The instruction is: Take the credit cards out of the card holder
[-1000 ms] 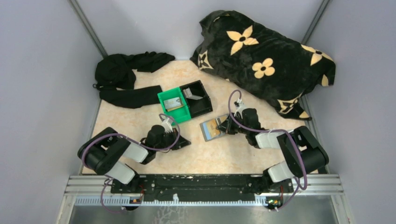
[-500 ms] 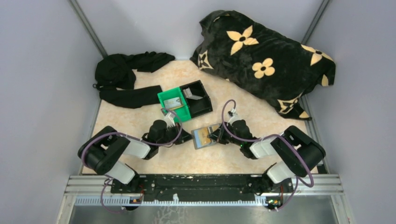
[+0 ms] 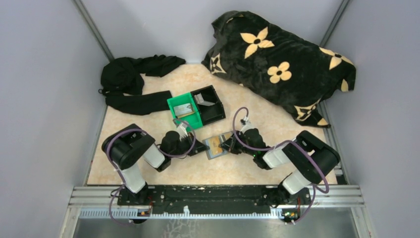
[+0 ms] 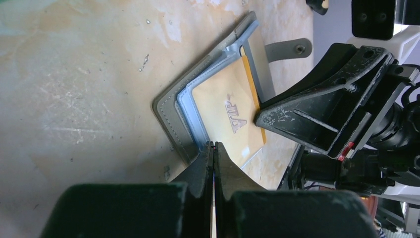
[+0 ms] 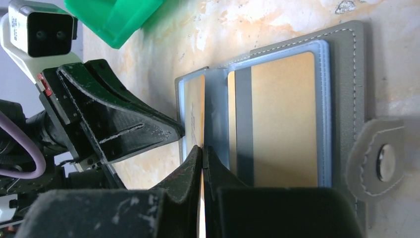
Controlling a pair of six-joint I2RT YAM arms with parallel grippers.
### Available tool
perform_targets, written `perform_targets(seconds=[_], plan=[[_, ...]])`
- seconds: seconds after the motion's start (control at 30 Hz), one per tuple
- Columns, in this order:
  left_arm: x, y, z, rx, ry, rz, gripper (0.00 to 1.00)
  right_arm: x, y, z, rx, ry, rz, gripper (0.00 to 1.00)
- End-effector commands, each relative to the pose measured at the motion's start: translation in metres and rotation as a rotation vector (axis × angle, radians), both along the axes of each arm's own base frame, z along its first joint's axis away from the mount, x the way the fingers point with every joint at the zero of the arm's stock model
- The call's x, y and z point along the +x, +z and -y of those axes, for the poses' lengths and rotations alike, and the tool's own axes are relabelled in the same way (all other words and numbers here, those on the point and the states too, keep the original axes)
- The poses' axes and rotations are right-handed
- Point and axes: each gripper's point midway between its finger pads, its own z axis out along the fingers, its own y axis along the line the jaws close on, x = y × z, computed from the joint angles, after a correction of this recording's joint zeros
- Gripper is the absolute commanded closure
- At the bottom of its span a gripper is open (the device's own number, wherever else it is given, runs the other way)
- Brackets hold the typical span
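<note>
The grey-blue card holder [image 3: 216, 146] lies open on the table between my two grippers. A golden-tan card marked VIP [image 4: 223, 106] sits in its raised inner sleeve, and another golden card [image 5: 287, 119] sits in the flat panel. My right gripper [image 3: 226, 145] is shut on the sleeve at the holder's fold [image 5: 203, 147]. My left gripper [image 3: 201, 147] is shut, its tips [image 4: 213, 145] touching the holder's near edge [image 4: 173, 116]. I cannot tell whether the left gripper pinches anything. A silvery card [image 3: 184, 109] lies in the green bin.
The green bin [image 3: 171, 105] and the black bin [image 3: 218, 107] stand side by side just behind the grippers. A black flowered blanket [image 3: 282, 64] fills the back right. Dark clothing [image 3: 130, 82] lies at the back left. Grey walls close both sides.
My right gripper has moved left with the card holder in tow. My left gripper has moved right to meet the holder, its arm folding up closer.
</note>
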Motion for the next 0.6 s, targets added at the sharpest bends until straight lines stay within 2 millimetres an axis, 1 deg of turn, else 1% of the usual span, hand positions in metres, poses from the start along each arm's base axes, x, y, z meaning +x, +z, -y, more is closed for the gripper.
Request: perform_targets(seconds=[0.0,0.1,0.2,0.47,0.57], plan=[[-0.008,-0.026,-0.015,0.088,0.053,-0.060,1.00,0.007,0.018,-0.005,0.003,0.006,0.075,1.00],[-0.005,-0.028,-0.020,0.129,0.073,-0.062,1.00,0.009,0.017,0.001,-0.030,-0.008,0.084,1.00],[-0.003,-0.029,-0.023,0.149,0.089,-0.056,1.00,0.014,0.016,0.011,-0.070,-0.037,0.092,1.00],[-0.006,-0.034,-0.022,0.151,0.076,-0.068,1.00,0.030,0.018,0.049,-0.132,-0.109,0.117,1.00],[-0.005,-0.033,-0.022,0.154,0.075,-0.064,1.00,0.033,0.018,0.057,-0.158,-0.117,0.124,1.00]])
